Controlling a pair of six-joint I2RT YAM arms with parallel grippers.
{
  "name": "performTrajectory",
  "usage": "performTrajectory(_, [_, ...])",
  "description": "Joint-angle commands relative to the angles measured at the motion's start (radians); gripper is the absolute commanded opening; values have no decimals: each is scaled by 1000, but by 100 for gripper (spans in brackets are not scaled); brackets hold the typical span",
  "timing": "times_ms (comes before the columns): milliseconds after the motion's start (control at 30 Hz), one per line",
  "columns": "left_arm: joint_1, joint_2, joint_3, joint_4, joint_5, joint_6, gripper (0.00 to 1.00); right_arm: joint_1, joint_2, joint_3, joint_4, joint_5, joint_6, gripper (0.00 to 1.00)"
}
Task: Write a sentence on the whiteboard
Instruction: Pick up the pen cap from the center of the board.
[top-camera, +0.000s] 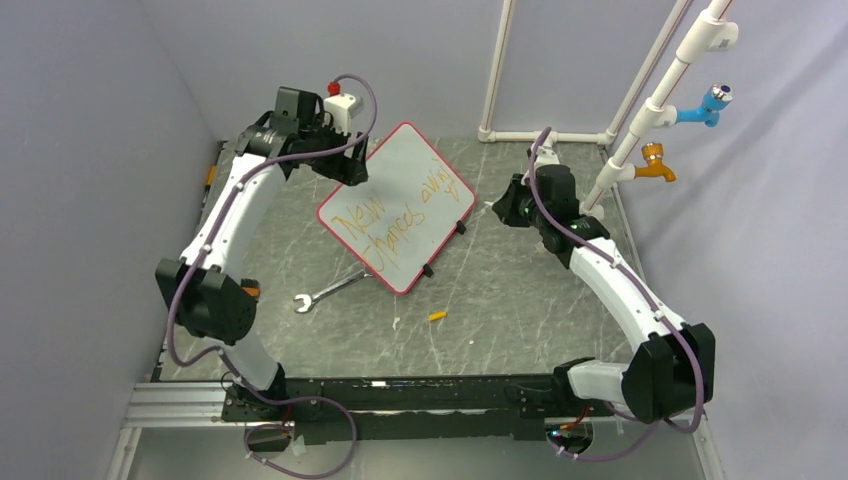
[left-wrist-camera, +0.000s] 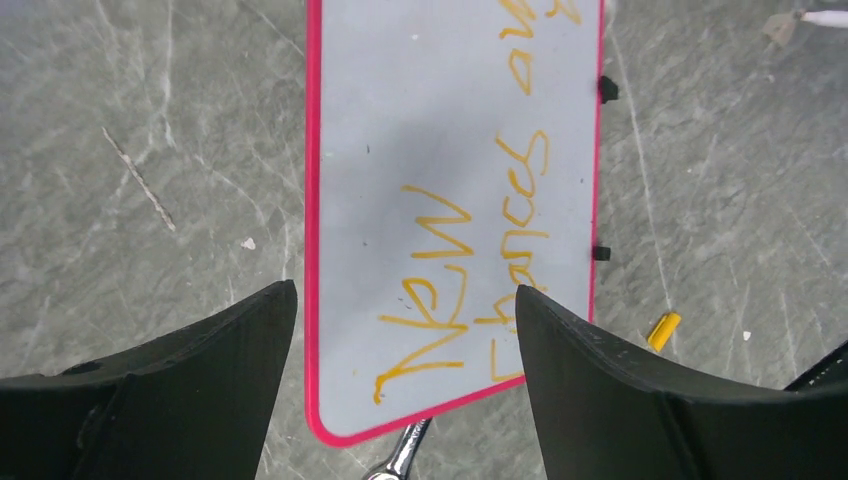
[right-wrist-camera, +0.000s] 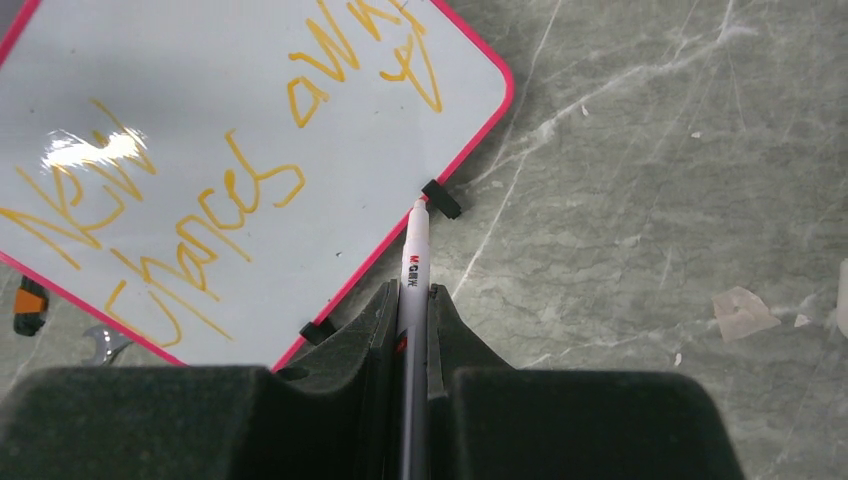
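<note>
The whiteboard (top-camera: 405, 165), red-framed, lies tilted across the middle of the table. The sentence (top-camera: 372, 225) runs over it in slanted orange lines. My left gripper (top-camera: 352, 165) hovers at the board's far left edge. In the left wrist view it (left-wrist-camera: 405, 290) stands open above the whiteboard (left-wrist-camera: 400, 120), over the word "New" of the sentence (left-wrist-camera: 440, 260), touching nothing. My right gripper (top-camera: 505, 208) is off the board's right corner, shut on a white marker (right-wrist-camera: 415, 240). Its tip points at a black foot (right-wrist-camera: 440, 198) on the whiteboard (right-wrist-camera: 200, 90) rim, beside the sentence (right-wrist-camera: 240, 185).
A steel wrench (top-camera: 330, 290) lies half under the board's near corner, its head (left-wrist-camera: 405, 455) showing below the frame. An orange marker cap (top-camera: 437, 316) sits in front of the board. White pipes with a blue tap (top-camera: 705, 105) and an orange tap (top-camera: 655, 165) stand at the back right.
</note>
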Motion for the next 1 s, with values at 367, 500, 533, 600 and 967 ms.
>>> performTrajectory(367, [-123,-314,-274,119,44,62,99,-3,-117,38,-41,-8,14,0])
performTrajectory(500, [-192,-361,-362,131,43,69,99,-3,-152,20,-50,-11,28,0])
performTrajectory(533, [-210,-368,-377,131,40,71,99,-3,-159,15,-54,-13,30,0])
performTrajectory(600, [-247,-382,-412,144,42,70,98,-3,-171,3,-63,-13,33,0])
performTrajectory(967, [-526,-377,-661,370,-17,-21,88,-3,-259,-65,-110,-22,66,0])
